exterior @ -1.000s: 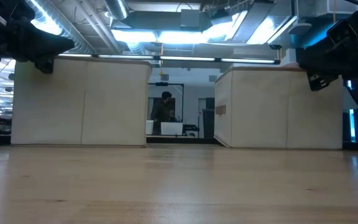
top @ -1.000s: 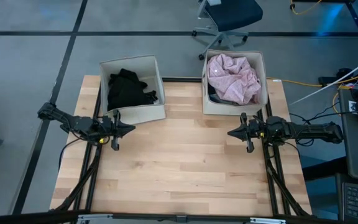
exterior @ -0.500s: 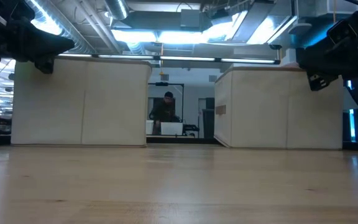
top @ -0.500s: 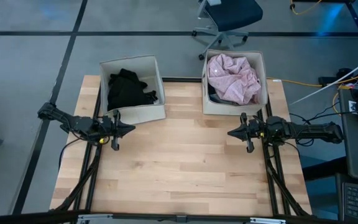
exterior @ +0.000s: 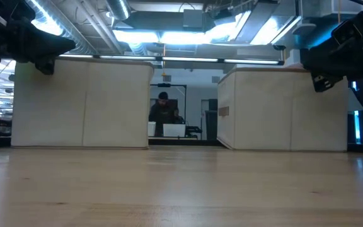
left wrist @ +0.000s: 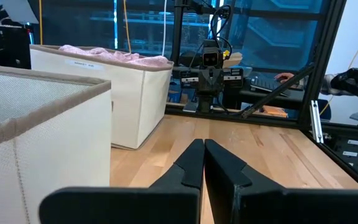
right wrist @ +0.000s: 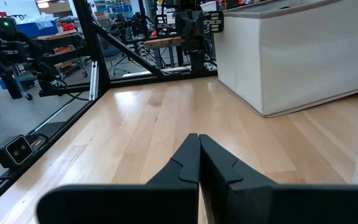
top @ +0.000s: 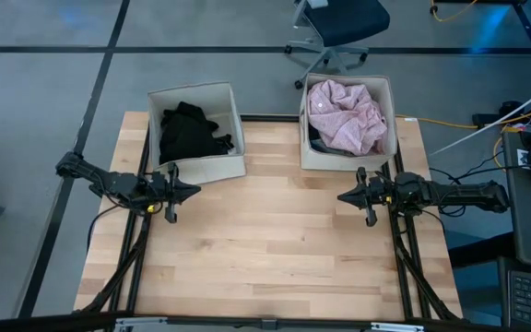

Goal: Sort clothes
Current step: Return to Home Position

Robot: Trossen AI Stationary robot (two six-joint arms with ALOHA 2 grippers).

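Observation:
Black clothes [top: 192,132] lie in the left beige fabric box [top: 232,164]. A pale pink garment [top: 344,115] fills the right beige box [top: 347,160], over a dark piece; its top shows in the left wrist view [left wrist: 114,55]. My left gripper [top: 195,191] is shut and empty above the table's left side, just in front of the left box. My right gripper [top: 342,196] is shut and empty above the right side, in front of the right box. Both point toward the table's middle. The shut fingers show in the wrist views [left wrist: 202,152] [right wrist: 198,144].
The wooden table [top: 265,249] lies between the arms and toward the near edge. The two boxes stand at the far edge. A desk chair [top: 339,28] stands on the floor behind the table. A person [exterior: 162,110] shows in the room beyond the boxes.

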